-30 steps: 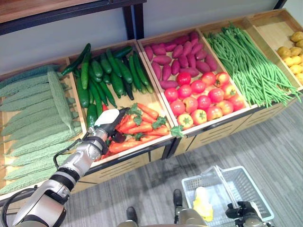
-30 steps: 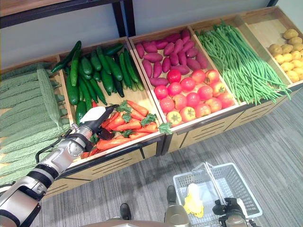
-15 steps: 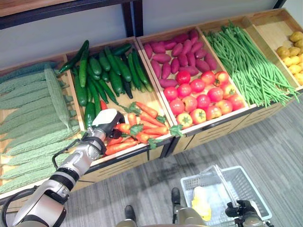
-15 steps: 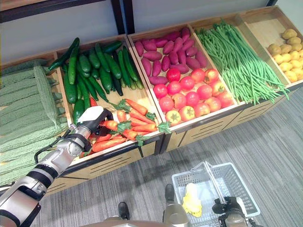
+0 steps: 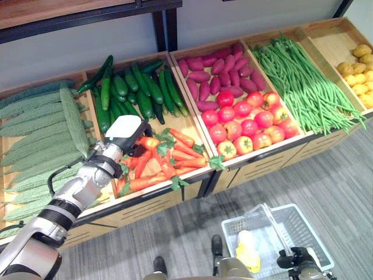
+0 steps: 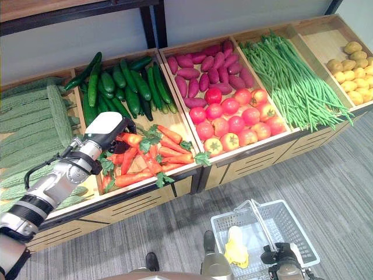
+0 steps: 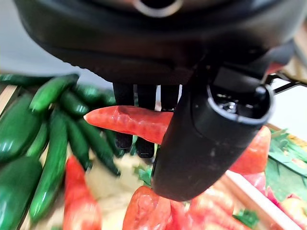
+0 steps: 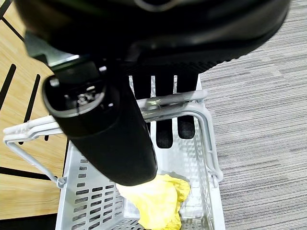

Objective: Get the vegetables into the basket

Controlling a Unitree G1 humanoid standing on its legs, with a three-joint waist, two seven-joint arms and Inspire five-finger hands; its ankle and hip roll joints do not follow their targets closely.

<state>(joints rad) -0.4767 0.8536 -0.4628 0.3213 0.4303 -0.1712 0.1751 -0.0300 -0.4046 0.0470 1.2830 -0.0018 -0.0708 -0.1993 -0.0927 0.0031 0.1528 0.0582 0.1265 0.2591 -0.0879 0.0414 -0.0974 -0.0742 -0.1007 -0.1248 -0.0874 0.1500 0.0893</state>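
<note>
A carrot is pinched between the thumb and curled fingers (image 7: 144,120) of the left hand (image 5: 123,133), which hovers over the carrots (image 5: 166,156) at the front of the second wooden crate (image 5: 192,127) from the left. Cucumbers (image 5: 131,93) fill the back of that same crate, and bitter gourds (image 5: 41,131) lie in the crate to its left. To the right sit sweet potatoes (image 5: 215,67) behind tomatoes (image 5: 247,122), then green beans (image 5: 303,81), then potatoes (image 5: 358,70) at the far right end of the stand. Down on the grey floor, the white plastic basket (image 5: 303,224) holds a yellow vegetable (image 8: 156,203), and the right hand (image 8: 103,129) has its fingers clenched round the basket's handle (image 8: 170,103).
</note>
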